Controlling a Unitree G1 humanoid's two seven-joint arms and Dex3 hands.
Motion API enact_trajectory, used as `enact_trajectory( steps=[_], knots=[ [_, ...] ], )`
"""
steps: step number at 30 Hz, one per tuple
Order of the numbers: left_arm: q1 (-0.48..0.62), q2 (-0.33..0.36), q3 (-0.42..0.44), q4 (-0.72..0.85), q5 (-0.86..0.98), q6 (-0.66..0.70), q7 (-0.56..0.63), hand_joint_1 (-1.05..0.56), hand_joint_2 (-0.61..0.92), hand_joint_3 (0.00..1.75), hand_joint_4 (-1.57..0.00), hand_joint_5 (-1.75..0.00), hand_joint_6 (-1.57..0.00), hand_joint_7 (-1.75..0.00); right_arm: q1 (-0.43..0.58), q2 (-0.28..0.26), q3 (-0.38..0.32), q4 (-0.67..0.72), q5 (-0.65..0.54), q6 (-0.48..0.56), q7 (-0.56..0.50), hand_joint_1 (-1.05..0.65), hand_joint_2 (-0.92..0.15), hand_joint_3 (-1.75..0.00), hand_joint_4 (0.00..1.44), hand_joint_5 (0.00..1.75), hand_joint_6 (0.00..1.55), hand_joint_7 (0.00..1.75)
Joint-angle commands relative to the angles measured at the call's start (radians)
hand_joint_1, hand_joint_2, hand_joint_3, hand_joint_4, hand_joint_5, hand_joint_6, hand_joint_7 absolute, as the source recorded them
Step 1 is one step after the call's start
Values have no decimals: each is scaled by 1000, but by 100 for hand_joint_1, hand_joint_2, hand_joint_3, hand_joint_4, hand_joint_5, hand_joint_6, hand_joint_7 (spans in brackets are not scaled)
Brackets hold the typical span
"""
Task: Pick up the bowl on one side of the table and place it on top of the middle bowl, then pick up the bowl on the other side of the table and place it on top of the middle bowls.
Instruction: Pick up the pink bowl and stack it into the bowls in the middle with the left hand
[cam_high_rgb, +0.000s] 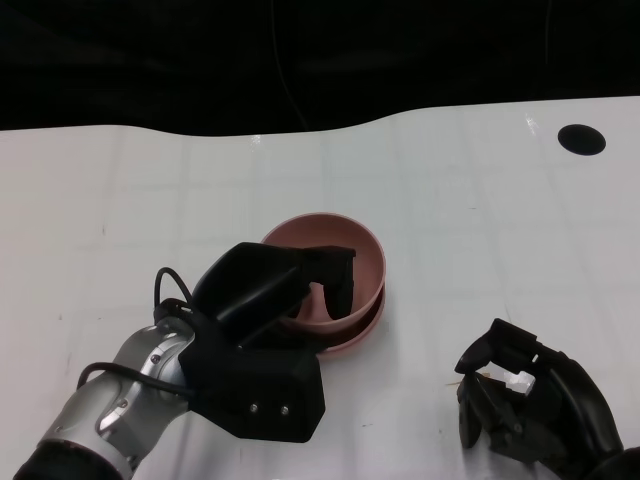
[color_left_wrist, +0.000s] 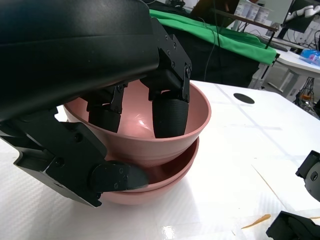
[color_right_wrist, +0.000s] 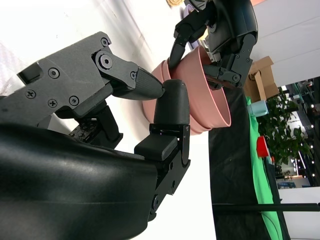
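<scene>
A pink bowl (cam_high_rgb: 335, 250) (color_left_wrist: 195, 107) sits nested on another pink bowl (cam_high_rgb: 355, 338) (color_left_wrist: 165, 175) at the middle of the white table (cam_high_rgb: 480, 210). My left hand (cam_high_rgb: 265, 300) (color_left_wrist: 100, 65) grips the upper bowl at its near rim, fingers (color_left_wrist: 170, 115) inside and the thumb (color_left_wrist: 117, 177) outside below the rim. I cannot tell whether the upper bowl is fully seated. My right hand (cam_high_rgb: 530, 400) (color_right_wrist: 167, 115) rests low at the table's front right, apart from the stack, fingers half curled and holding nothing. The right wrist view also shows the stack (color_right_wrist: 200, 85) and my left hand (color_right_wrist: 225, 35).
A round black hole (cam_high_rgb: 581, 139) lies in the table's far right corner. The curved far edge of the table borders dark space. A small tan sliver (color_left_wrist: 256, 221) lies on the table near my right hand. Green cloth (color_left_wrist: 220, 37) hangs beyond the table.
</scene>
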Motion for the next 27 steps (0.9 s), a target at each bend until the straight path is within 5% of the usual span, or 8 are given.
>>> enact_trajectory(
  steps=[1, 3, 5, 6, 8, 11, 16, 27],
  knots=[
    [-5, 11, 1, 4, 8, -8, 20, -3, 75, 62, -72, -175, -57, -175, -3, -7, -5, -1, -3, -14, -8, -24, -67, -88, 88, 175, 71, 162],
    [-3, 12, 3, -1, 7, -5, 22, -2, 75, 62, -70, -175, -57, -174, -6, -7, -6, 3, -2, -15, -5, -24, -67, -88, 88, 175, 71, 162],
    [3, 17, 5, -15, 16, 6, 27, -5, 74, 59, -66, -167, -64, -149, -9, -6, -9, 11, 2, -20, 0, -24, -67, -88, 88, 175, 71, 162],
    [7, 23, 3, -28, 33, 18, 34, -12, 77, 54, -66, -149, -69, -124, -10, -6, -9, 13, 1, -24, 2, -23, -67, -89, 88, 175, 71, 162],
    [13, 30, -1, -48, 60, 38, 44, -38, 89, 34, -79, -80, -88, -52, -10, -7, -8, 15, -2, -28, -1, -24, -66, -89, 88, 175, 71, 162],
    [28, 40, -2, -101, 107, 87, 54, -79, 92, 47, -73, -19, -81, -9, -10, -8, -8, 12, 0, -23, -3, -24, -67, -89, 89, 175, 72, 162],
    [41, 40, 2, -142, 103, 125, 34, -103, 92, 63, -48, 0, -59, 0, -13, -13, -14, 22, 8, -26, 13, -26, -68, -86, 87, 175, 70, 161],
    [56, 41, 4, -158, 79, 130, 28, -105, 92, 69, -33, 0, -50, 0, -15, -16, -17, 33, 8, -38, 26, -27, -70, -83, 86, 175, 69, 163]
  ],
)
